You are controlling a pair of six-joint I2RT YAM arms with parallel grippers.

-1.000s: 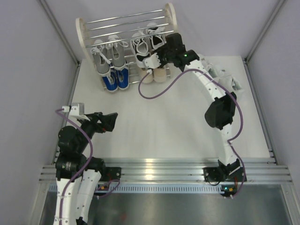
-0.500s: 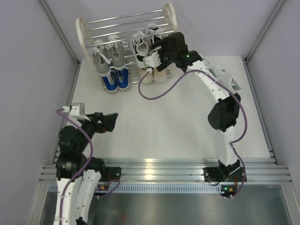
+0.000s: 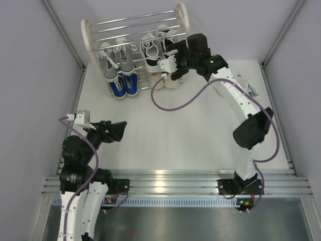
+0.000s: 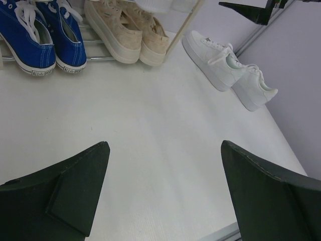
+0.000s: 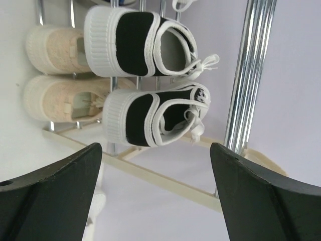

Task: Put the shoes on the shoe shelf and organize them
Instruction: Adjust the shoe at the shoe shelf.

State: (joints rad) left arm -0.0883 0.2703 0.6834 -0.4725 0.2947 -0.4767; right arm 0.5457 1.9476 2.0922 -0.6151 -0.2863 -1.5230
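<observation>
Black fingers of your right gripper [image 5: 155, 150] stand wide apart with nothing between them, and they hang just in front of the black-and-white sneakers [image 5: 135, 45]. That pair sits side by side on the shoe shelf [image 3: 183, 17], heels turned toward your wrist camera and white laces hanging loose. On the tier beneath them you can see the beige sneakers [image 5: 55, 50], also side by side, and the shelf's chrome rods [image 5: 249, 75] run along one side of that wrist view. From overhead, the left half of the shelf holds the grey sneakers [image 3: 116, 60], with the blue sneakers [image 3: 124, 88] on the tier below. The white sneakers [image 4: 228, 70] are not on the rack: they lie together on the table [image 4: 150, 150] just to the right of the shelf, beside your right arm [image 3: 241, 100], which partly covers them in the overhead view. Your left gripper [image 4: 165, 150] is also spread wide and holds nothing. It hovers over the table on the near left side, well apart from the shelf and every shoe.
</observation>
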